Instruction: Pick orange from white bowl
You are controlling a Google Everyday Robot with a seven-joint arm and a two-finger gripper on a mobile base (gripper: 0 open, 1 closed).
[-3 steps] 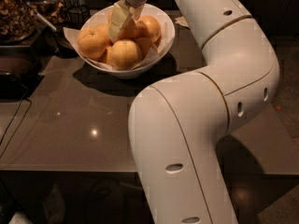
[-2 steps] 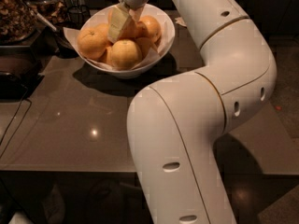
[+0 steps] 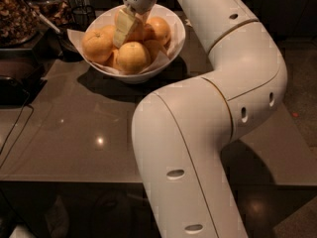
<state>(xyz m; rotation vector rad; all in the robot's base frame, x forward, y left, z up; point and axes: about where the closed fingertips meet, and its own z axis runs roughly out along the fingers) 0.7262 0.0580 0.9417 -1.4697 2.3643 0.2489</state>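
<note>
The white bowl (image 3: 176,44) stands at the back of the grey table, lined with white paper and holding several oranges. A deep orange one (image 3: 97,44) lies at the left, another (image 3: 159,29) at the right, and a paler, yellowish one (image 3: 132,56) at the front. My gripper (image 3: 130,29) reaches down at a slant from above into the middle of the pile and touches the oranges there. The fruit right under it is mostly hidden by the gripper.
My white arm (image 3: 223,108) fills the right and front of the view. A dark tray of brown nuts (image 3: 12,14) and a jar (image 3: 54,9) stand at the back left, close to the bowl. A black cable (image 3: 15,128) runs along the left edge of the table (image 3: 74,133).
</note>
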